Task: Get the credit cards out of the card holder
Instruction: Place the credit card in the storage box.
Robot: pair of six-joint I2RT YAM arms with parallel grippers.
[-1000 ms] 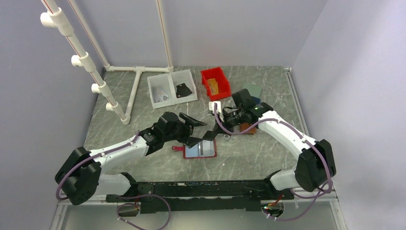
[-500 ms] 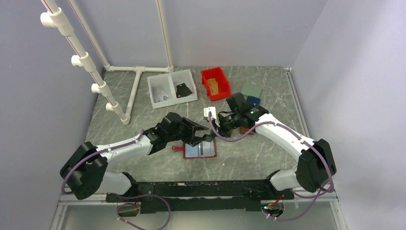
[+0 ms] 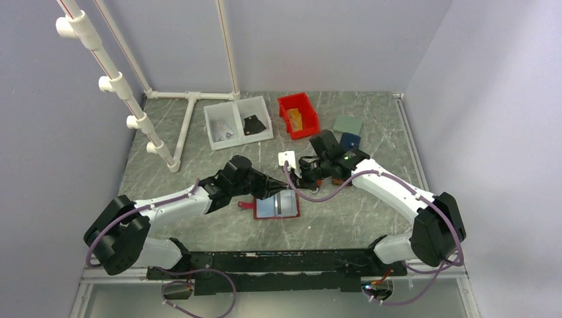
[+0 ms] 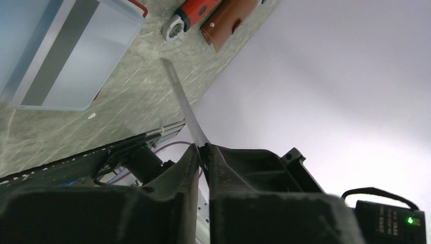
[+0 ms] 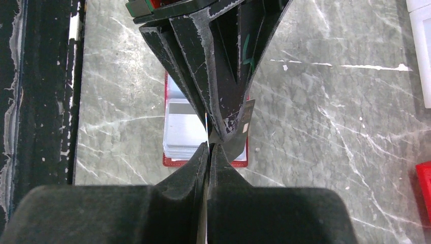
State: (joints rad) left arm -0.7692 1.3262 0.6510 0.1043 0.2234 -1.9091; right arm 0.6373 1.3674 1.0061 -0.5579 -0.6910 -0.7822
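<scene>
Grey marble-look desk (image 3: 371, 218). A red leather-like bi-fold card holder (image 5: 175, 162) lies open and flat near its centre, pale blue-grey inside facing up. One pale plastic credit card with a dark stripe (image 4: 66, 56) sits in its pocket.

A second, thin grey credit card (image 4: 182, 99) is up off the desk above the holder, seen edge-on. The left arm's fingers (image 4: 183, 173) are nipped narrow on its near edge. The right arm's fingers (image 5: 188, 168) are pressed fully together, tip to tip with the left's. Can't tell if they also pinch that card; view's blocked.

My read on handling: cards are light, stiff and slick, with slight flex. Take one by a short edge and squeeze the flat faces. The holder is soft and will likely slide, so pin it when pulling the next card.
</scene>
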